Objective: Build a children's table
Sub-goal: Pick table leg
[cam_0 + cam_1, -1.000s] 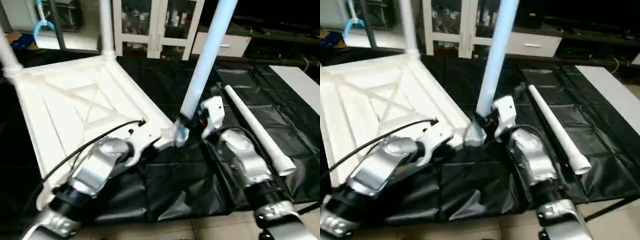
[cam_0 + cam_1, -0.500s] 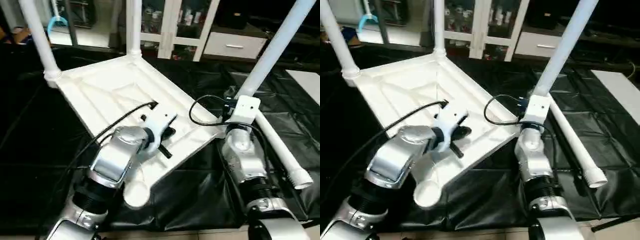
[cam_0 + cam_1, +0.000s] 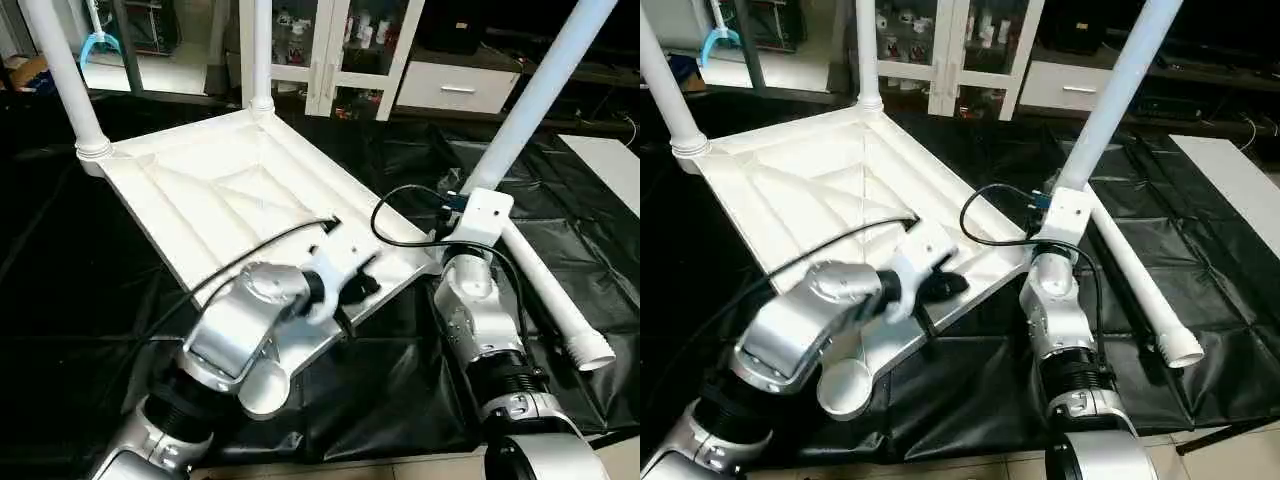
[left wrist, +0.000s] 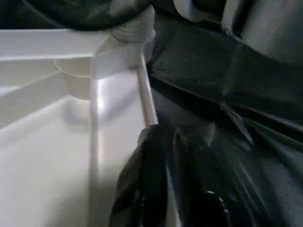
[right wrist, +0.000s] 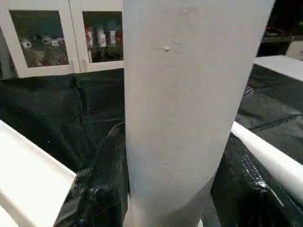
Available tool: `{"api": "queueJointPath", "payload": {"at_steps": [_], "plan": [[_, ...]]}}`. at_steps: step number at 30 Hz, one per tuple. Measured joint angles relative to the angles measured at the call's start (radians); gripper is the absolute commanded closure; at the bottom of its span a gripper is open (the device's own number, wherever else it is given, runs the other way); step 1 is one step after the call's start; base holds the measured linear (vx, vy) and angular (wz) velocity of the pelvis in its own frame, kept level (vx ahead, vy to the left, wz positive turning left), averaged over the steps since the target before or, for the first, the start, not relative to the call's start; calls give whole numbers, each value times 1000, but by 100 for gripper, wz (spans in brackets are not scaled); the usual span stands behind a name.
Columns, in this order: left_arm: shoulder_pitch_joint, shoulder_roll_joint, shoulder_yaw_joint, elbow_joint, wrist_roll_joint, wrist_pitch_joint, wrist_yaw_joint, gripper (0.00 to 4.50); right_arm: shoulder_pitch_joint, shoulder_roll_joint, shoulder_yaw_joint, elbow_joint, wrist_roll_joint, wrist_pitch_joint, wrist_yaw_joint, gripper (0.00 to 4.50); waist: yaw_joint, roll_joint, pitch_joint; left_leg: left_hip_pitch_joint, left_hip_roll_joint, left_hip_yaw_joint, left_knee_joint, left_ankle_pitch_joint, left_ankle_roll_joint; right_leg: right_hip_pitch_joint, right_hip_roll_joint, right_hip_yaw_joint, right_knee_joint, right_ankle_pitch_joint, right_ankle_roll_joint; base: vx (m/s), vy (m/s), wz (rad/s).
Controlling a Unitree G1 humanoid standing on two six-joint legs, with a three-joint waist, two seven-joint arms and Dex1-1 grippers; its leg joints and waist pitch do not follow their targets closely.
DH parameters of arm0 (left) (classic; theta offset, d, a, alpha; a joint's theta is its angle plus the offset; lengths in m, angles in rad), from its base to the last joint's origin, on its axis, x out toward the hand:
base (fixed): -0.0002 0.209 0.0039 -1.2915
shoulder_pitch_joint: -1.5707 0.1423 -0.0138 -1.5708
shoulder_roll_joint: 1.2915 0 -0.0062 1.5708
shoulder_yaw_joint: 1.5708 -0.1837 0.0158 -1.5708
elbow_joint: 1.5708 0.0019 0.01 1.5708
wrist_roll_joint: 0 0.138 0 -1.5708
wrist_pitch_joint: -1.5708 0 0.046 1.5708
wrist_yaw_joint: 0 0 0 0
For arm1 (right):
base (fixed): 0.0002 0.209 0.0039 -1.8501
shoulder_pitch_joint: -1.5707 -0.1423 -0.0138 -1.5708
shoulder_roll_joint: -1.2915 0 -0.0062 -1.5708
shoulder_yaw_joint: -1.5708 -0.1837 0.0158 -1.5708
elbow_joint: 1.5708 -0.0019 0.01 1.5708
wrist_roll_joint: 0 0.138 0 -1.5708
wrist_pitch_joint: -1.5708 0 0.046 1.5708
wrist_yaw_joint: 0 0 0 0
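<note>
The left arm rises from the lower left of the frame, its silver forearm angled up toward the centre, a black cable looping over it. Its left gripper sits just left of centre, black jaws pinched together. The right arm climbs steeply from the lower right, wrist nearly upright. The right gripper has its jaws clamped, one dark finger on each side.

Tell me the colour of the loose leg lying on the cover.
White; the leg shows best in the right eye view.
</note>
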Motion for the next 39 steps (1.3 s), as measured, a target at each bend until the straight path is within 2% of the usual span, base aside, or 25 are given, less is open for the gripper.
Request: {"api": "queueJointPath", "payload": {"at_steps": [2,3,8,11,14,18,21,24,25,27,31,35,39], "plan": [[0,11,-2,0,-1,7,-3,339,6,12,-14,-29,15,30,23,267,-5,-1,0,0,0,0,0,0,0,0,0,0,0,0,0,0,0,0],[0,22,-4,0,-1,15,-4,339,8,22,-20,-42,20,40,28,267,-8,-1,-1,0,0,-1,0,0,0,0,1,0,0,0,0,0,0,0],[1,55,-17,4,18,25,10,292,21,77,-76,-123,131,100,75,267,-42,-2,-1,1,0,-2,-1,0,0,-1,3,1,1,0,0,0,0,0],[1,52,-19,13,38,23,50,282,29,108,-94,-176,191,165,87,267,-61,-3,-1,2,1,-5,-1,0,-1,-2,4,1,1,2,-2,0,0,0],[1,41,-21,22,44,21,70,275,37,114,-94,-195,201,187,110,267,-69,-3,-1,2,1,-8,-1,0,-1,-3,6,1,1,2,-3,0,0,0],[4,36,-25,24,42,21,70,275,42,111,-90,-211,191,206,133,267,-73,-3,-1,1,2,-8,-1,0,-2,-4,8,3,1,3,-4,0,0,0],[6,58,-44,24,37,9,56,275,38,72,-42,-214,153,239,187,267,-75,-2,-1,1,3,-8,-1,0,-3,-6,12,5,1,4,-6,0,0,0],[15,83,-74,24,40,-19,44,275,27,47,-29,-231,154,305,220,267,-76,-2,-1,1,6,-8,-1,0,-4,-8,16,8,1,5,-8,0,0,0],[24,88,-87,24,47,-32,45,275,17,31,-29,-245,166,361,233,267,-76,-3,-1,2,6,-8,-1,0,-4,-8,17,9,2,5,-8,0,0,0],[38,90,-102,25,57,-44,47,275,10,26,-35,-266,185,419,241,267,-75,-3,-2,2,7,-8,-1,1,-4,-8,18,10,2,5,-8,0,0,0],[38,91,-106,26,75,-64,63,275,21,44,-90,-344,323,590,241,267,-74,-5,-3,5,7,-7,-1,1,-5,-7,18,12,3,7,-10,0,0,0],[37,109,-94,26,89,-97,79,275,48,81,-124,-385,403,633,254,267,-72,-5,-3,2,4,-6,1,1,-5,-14,18,19,4,12,-9,0,0,0],[34,121,-61,8,63,-123,58,275,63,51,-116,-422,409,675,300,267,-66,-4,-2,-1,2,-3,4,1,-4,-19,18,25,3,16,-6,0,0,0]]}}
